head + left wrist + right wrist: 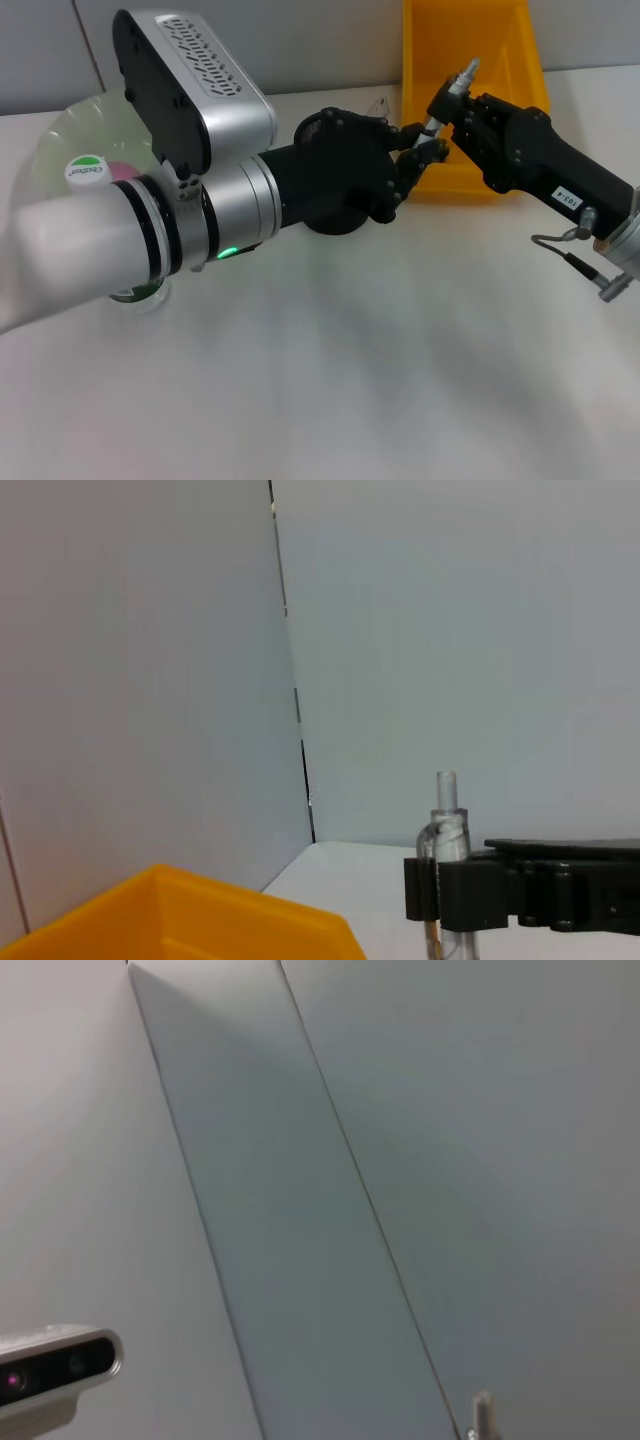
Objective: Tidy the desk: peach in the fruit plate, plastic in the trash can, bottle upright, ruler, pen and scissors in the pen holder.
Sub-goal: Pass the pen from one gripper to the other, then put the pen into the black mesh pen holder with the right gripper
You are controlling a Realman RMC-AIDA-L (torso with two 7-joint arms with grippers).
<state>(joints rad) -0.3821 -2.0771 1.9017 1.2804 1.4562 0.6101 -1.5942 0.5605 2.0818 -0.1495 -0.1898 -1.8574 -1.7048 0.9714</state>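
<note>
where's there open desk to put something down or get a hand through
The near desk, in front of both arms, is one broad bare patch. There is no open strip between the plate and the left arm. Crowded: by the yellow bin, where the left gripper and right gripper meet around the pen.

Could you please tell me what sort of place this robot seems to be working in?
Probably a lab or office test bench: a plain white table against bare grey wall panels, an orange plastic bin at the back, and both grippers meeting over a pen.
</note>
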